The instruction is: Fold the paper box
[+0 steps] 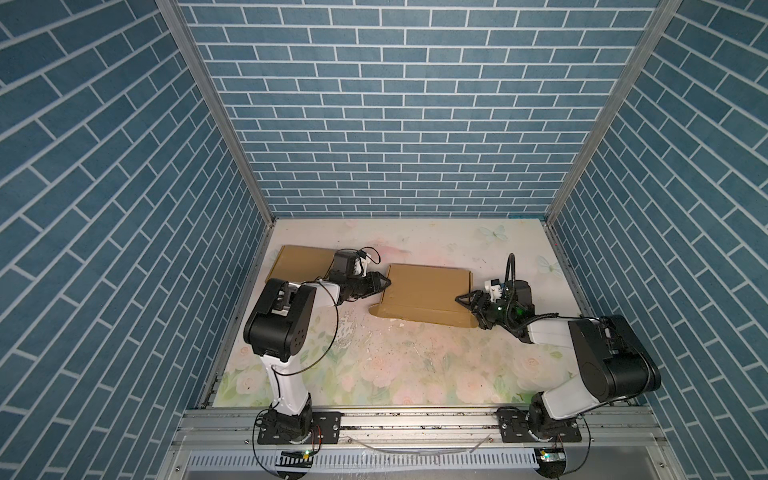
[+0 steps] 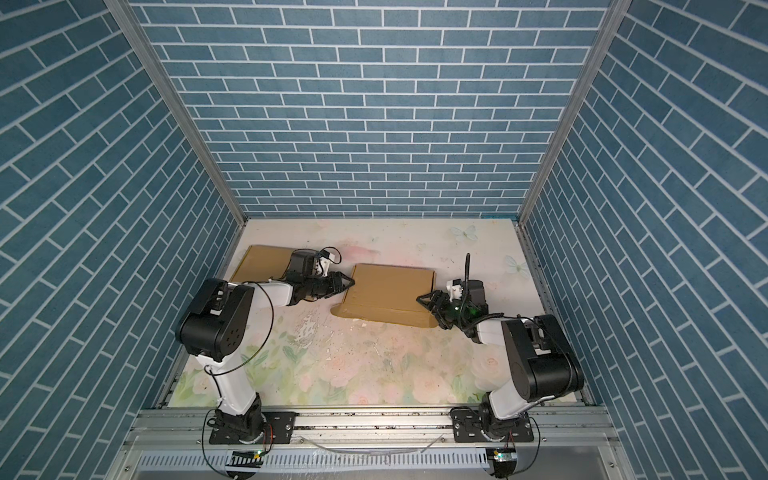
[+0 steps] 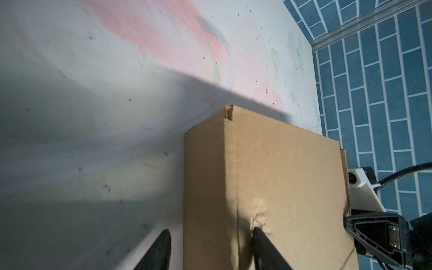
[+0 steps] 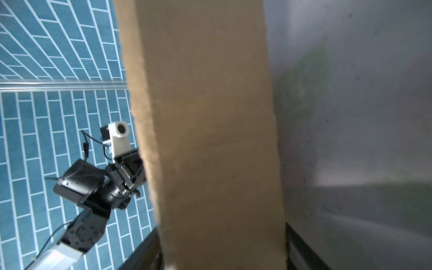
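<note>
Left tool (image 1: 384, 284): jaws parted, straddling the left end of the paper box (image 1: 424, 291), mid-table (image 1: 415, 365). Right tool (image 1: 462, 300) brackets the right end; pinch unclear. Risk: a one-sided squeeze skids the box, or the protruding near-left flap (image 1: 375, 311) springs open.

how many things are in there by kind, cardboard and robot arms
brown cardboard pieces: 2 (folded box in the middle, another folded box at the far left, partly behind the left arm)
robot arms: 2 (left arm, right arm)
total: 4
</note>
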You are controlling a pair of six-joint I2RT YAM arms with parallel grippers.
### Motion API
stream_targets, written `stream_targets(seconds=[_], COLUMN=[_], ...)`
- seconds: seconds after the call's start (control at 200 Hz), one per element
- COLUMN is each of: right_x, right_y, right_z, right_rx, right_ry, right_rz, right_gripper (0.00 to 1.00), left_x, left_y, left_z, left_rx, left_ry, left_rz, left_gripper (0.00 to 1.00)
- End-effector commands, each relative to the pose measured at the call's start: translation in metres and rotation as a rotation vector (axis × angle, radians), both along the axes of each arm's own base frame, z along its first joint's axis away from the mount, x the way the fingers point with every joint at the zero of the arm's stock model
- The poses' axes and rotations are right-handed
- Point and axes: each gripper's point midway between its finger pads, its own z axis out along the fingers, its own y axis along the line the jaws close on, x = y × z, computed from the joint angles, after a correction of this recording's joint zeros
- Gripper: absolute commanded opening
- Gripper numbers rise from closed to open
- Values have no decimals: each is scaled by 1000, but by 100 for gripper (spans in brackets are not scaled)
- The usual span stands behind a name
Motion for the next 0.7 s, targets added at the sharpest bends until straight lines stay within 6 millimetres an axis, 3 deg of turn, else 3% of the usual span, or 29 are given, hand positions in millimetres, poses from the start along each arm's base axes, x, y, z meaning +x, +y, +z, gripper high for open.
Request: stream_targets(seconds=[0.0, 0.22, 0.39, 0.545, 0.695], right_x=[6, 2, -12, -25, -33], right_y=[-2, -2, -2, 1, 3], right_z=[12, 26, 35, 39, 42], right_rx=[66, 124, 138, 157, 171], right_ry=[43, 133, 225, 293, 339], right_rz=[-74, -77, -46, -8, 14], right_gripper=[67, 61, 59, 57, 56], left_x=[-4, -38, -80, -128, -153], left_y=[2, 3, -29, -72, -93], left_z=[37, 79, 110, 106, 92], left_rx=[13, 292, 581, 707, 783], left_ry=[-90, -298, -667, -894, -936], left_rz=[29, -87, -339, -659, -883], left_gripper=[61, 66, 72, 75, 78])
